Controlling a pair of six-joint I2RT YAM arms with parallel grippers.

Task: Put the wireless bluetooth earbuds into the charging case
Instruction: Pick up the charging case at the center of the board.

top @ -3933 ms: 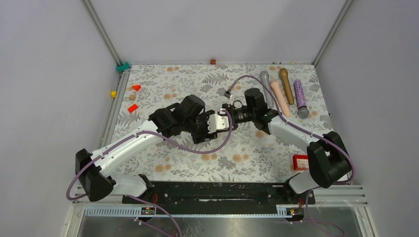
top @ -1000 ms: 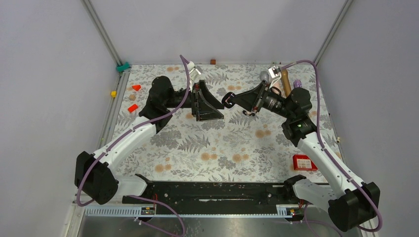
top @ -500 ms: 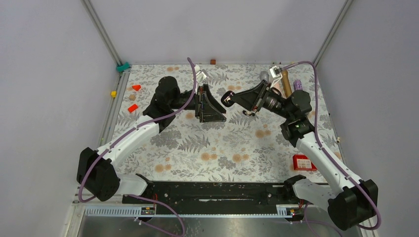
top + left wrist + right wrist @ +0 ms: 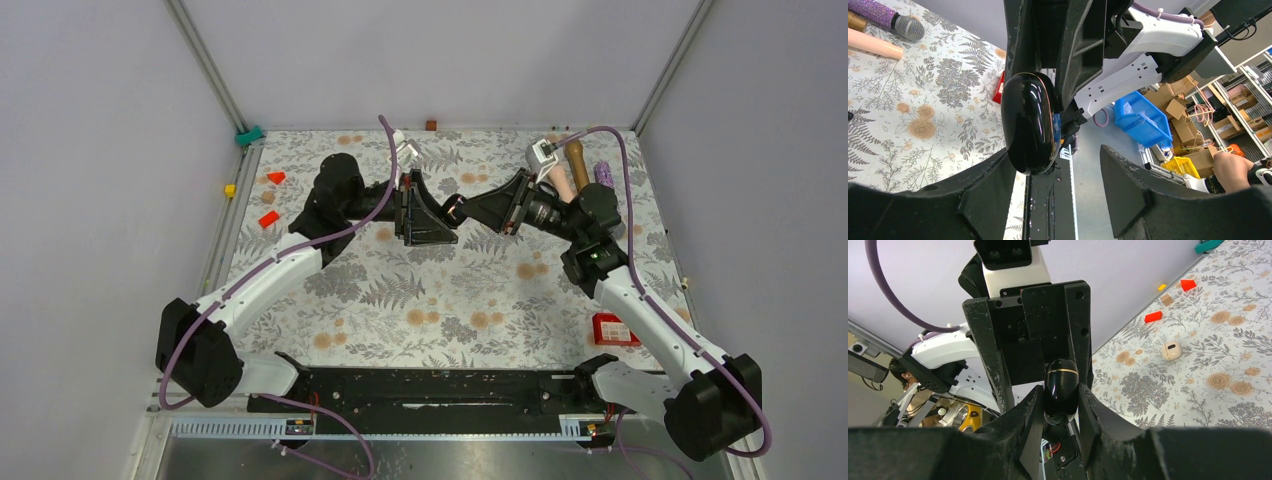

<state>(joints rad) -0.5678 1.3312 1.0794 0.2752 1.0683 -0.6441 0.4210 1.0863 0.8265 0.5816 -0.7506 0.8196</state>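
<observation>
My right gripper [image 4: 1060,388] is shut on a glossy black oval case with a gold band [image 4: 1061,376], held in the air. My left gripper [image 4: 1058,172] is open, and the black case [image 4: 1029,122] sits between its fingers, close to the left one. From above, the two grippers meet tip to tip [image 4: 450,210] over the far middle of the table. A small cream charging case with a dark hollow [image 4: 1171,350] lies on the floral cloth near the red blocks. No earbuds show in any view.
Red blocks [image 4: 275,177] [image 4: 268,218] and a yellow block [image 4: 230,190] lie at far left. A brown microphone [image 4: 577,157] lies at far right, and a glittery purple microphone [image 4: 888,17] and pink cylinder [image 4: 873,44] show beside it. A red box [image 4: 610,328] sits at right front.
My right gripper has moved left with the black case, bringing it between the left gripper's open fingers. The left arm has barely moved in the last half second.
</observation>
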